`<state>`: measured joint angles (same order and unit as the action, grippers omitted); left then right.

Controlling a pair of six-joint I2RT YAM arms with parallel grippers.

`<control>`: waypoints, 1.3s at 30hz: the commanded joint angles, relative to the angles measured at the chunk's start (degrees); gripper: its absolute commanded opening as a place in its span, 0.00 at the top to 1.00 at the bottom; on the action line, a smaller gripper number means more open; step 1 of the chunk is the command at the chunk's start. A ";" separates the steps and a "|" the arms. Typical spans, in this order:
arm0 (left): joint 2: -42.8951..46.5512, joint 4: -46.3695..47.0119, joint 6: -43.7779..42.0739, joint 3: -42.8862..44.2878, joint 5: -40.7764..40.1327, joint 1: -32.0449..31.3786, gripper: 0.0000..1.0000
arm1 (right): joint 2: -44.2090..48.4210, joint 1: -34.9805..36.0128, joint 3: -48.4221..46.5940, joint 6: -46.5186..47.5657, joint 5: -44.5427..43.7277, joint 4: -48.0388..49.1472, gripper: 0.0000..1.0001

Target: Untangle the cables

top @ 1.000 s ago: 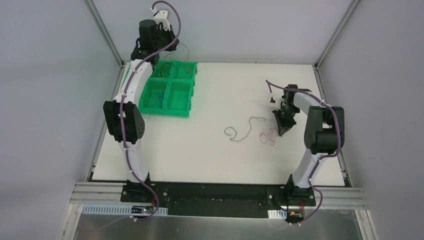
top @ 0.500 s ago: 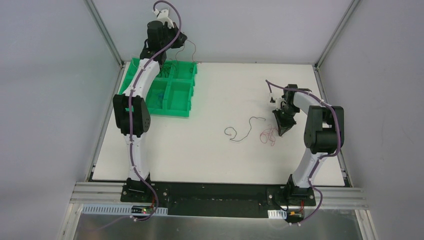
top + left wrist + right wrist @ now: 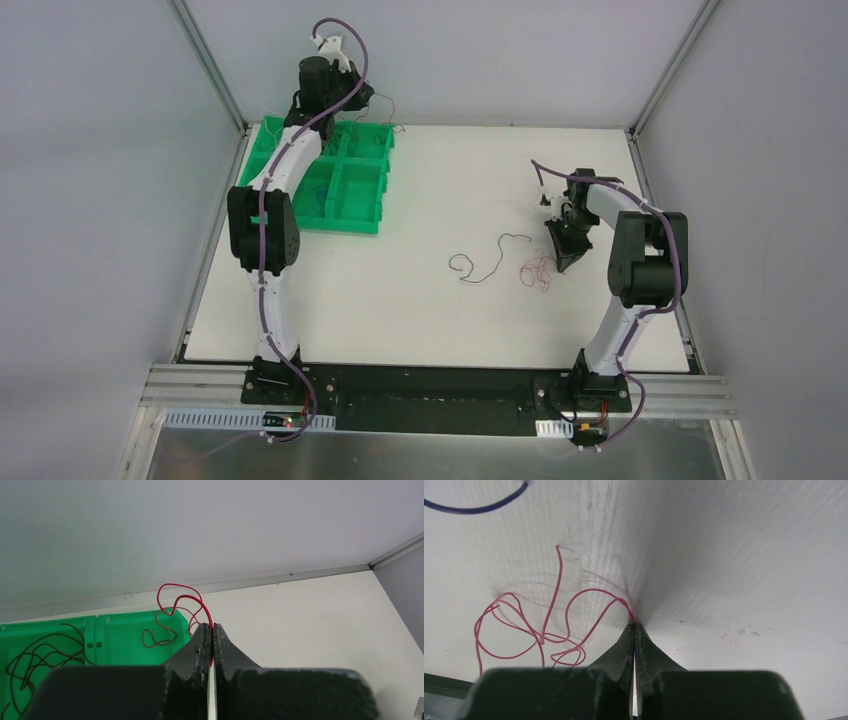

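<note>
Item: cables, loose and sorted, with both arms engaged. The left gripper [image 3: 211, 630] is raised at the far left corner and fully closed on one red cable [image 3: 172, 586]. This cable rises out of the tips in open loops and trails away from the gripper toward the far right compartment of the green tray [image 3: 330, 222]. Whether its free end lies in that compartment or hangs just above it cannot be told. The neighbouring compartment holds dark cables [image 3: 35, 655].

The right gripper [image 3: 635, 627] is down at the tabletop [image 3: 420, 320], tips pressed together on one strand of the pink-red tangle [image 3: 524, 635]. The rest of the tangle lies flat in crossing loops to that gripper's left, toward the middle of the tabletop. One free end runs away from the gripper toward the dark blue cable [image 3: 474, 507], which lies apart from the tangle.

Governing relation: the tangle spreads leftward from its pinned strand, so pulling it open would probably mean drawing to the right, away from the loops. The right arm is on the tangle; the left arm is well apart from it, across the tabletop. The left arm's cable appears to need only a release over the tray.
</note>
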<state>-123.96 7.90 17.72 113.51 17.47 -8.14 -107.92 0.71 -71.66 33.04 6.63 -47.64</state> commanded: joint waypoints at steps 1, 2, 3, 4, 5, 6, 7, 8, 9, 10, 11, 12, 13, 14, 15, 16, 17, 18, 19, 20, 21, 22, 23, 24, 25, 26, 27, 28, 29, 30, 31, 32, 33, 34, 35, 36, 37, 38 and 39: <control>12.13 4.85 -2.45 -2.76 -1.12 0.58 1.00 | -1.71 0.03 0.00 -0.32 0.92 -1.05 1.00; 13.55 5.16 -2.65 -3.71 -1.48 0.71 1.00 | -1.85 0.06 -0.09 -0.34 0.92 -1.05 1.00; 15.00 5.26 -2.82 -4.49 -2.38 0.75 1.00 | -1.98 0.01 -0.17 -0.31 1.02 -1.05 1.00; 17.32 5.15 -2.59 -5.88 -4.17 0.90 1.00 | -2.06 0.00 -0.36 -0.42 1.14 -1.07 1.00; 18.20 5.12 -2.38 -6.43 -4.85 1.05 1.00 | -2.15 0.03 -0.38 -0.43 1.24 -1.06 1.00; 19.03 4.86 -2.34 -6.98 -5.80 1.15 1.00 | -2.26 0.02 -0.49 -0.51 1.28 -1.05 1.00; 19.78 4.46 -2.53 -7.46 -6.79 1.24 1.00 | -2.34 0.00 -0.61 -0.52 1.35 -1.05 1.00; 20.38 3.89 -2.89 -7.83 -7.65 1.32 1.00 | -2.36 -0.01 -0.71 -0.58 1.36 -1.10 1.00; 20.75 2.74 -3.44 -7.86 -8.41 1.37 1.00 | -2.39 -0.01 -0.83 -0.58 1.36 -1.13 1.00; 21.13 1.16 -4.08 -7.61 -9.37 1.37 1.00 | -2.34 0.00 -0.97 -0.56 1.36 -1.19 1.00; 21.34 -0.51 -4.44 -7.45 -9.96 1.33 1.00 | -2.33 0.00 -1.02 -0.56 1.36 -1.27 1.00; 21.62 -2.32 -4.94 -7.47 -10.22 1.40 1.00 | -2.29 -0.01 -1.14 -0.60 1.29 -1.31 1.00; 21.95 -3.87 -5.18 -7.60 -10.10 1.45 1.00 | -2.23 0.03 -1.14 -0.60 1.29 -1.32 1.00; 22.25 -5.38 -5.18 -7.92 -9.43 1.40 1.00 | -2.08 0.00 -1.11 -0.65 1.28 -1.32 1.00; 22.61 -6.39 -5.18 -8.55 -8.91 1.37 1.00 | -2.05 0.04 -1.06 -0.68 1.28 -1.28 1.00; 22.94 -7.23 -5.29 -9.28 -8.23 1.37 1.00 | -1.97 0.00 -0.97 -0.65 1.28 -1.24 1.00; 23.19 -7.59 -5.25 -9.88 -8.33 1.23 1.00 | -1.88 0.07 -0.82 -0.69 1.28 -1.26 1.00; 23.17 -8.82 -5.48 -10.23 -8.44 1.08 1.00 | -1.79 0.02 -0.66 -0.74 1.28 -1.19 1.00; 22.99 -10.06 -5.72 -10.24 -9.05 0.80 1.00 | -1.65 0.03 -0.48 -0.75 1.32 -1.18 1.00; 22.64 -10.72 -5.83 -10.40 -9.65 0.61 1.00 | -1.63 0.06 -0.28 -0.79 1.44 -1.21 1.00; 22.16 -10.86 -6.00 -10.48 -9.45 0.44 1.00 | -1.60 0.07 -0.16 -0.78 1.45 -1.24 1.00; 21.59 -10.89 -6.29 -10.53 -9.47 0.14 1.00 | -1.55 0.08 -0.02 -0.78 1.45 -1.23 1.00; 20.75 -10.99 -6.56 -10.40 -9.62 -0.16 1.00 | -1.51 0.08 0.08 -0.86 1.39 -1.23 1.00; 19.84 -11.31 -7.04 -10.09 -9.69 -0.53 1.00 | -1.49 0.08 0.17 -0.87 1.41 -1.23 1.00; 18.71 -11.74 -7.55 -9.59 -10.17 -0.94 1.00 | -1.48 0.08 0.24 -0.87 1.38 -1.30 1.00; 17.57 -11.98 -7.46 -8.68 -10.75 -1.32 1.00 | -1.44 0.10 0.28 -0.87 1.29 -1.32 1.00; 16.49 -12.25 -7.09 -7.89 -10.86 -1.54 1.00 | -1.35 0.08 0.21 -0.87 1.28 -1.32 1.00; 15.30 -12.81 -6.21 -6.64 -11.44 -1.80 1.00 | -1.27 0.08 0.30 -0.87 1.28 -1.30 1.00; 14.08 -13.29 -5.25 -5.20 -11.51 -1.99 1.00 | -1.17 0.16 0.29 -0.87 1.13 -1.32 1.00; 12.89 -13.62 -4.58 -3.87 -10.59 -2.11 1.00 | -1.08 0.09 0.41 -0.75 1.03 -1.32 1.00; 11.61 -13.70 -3.82 -2.48 -10.01 -2.36 1.00 | -0.95 0.13 0.63 -0.70 0.97 -1.32 1.00; 10.50 -13.75 -3.04 -1.24 -9.35 -2.59 1.00 | -0.83 0.09 0.78 -0.65 0.94 -1.32 1.00; 9.43 -13.78 -2.09 0.26 -7.61 -2.72 1.00 | -0.74 0.08 0.96 -0.57 0.87 -1.32 1.00; 8.66 -13.75 -1.10 1.57 -5.87 -2.80 1.00 | -0.64 0.08 1.08 -0.50 0.80 -1.27 1.00; 8.20 -13.52 -0.31 2.69 -4.58 -3.03 1.00 | -0.49 0.08 1.29 -0.39 0.66 -1.31 1.00; 8.09 -13.14 -0.33 3.44 -4.17 -3.47 1.00 | -0.25 0.08 1.43 -0.30 0.54 -1.33 1.00; 8.52 -12.69 -0.91 3.62 -4.57 -4.03 1.00 | -0.01 0.08 1.59 -0.14 0.54 -1.32 1.00; 9.14 -12.28 -1.72 3.65 -4.96 -4.48 1.00 | 0.25 0.08 1.83 -0.02 0.49 -1.24 1.00; 9.68 -12.02 -2.28 3.69 -5.00 -4.81 1.00 | 0.46 0.07 2.05 0.01 0.49 -1.17 1.00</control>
<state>-117.54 -6.74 15.14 112.95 10.46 -11.33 -108.29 0.67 -71.94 33.01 6.72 -48.21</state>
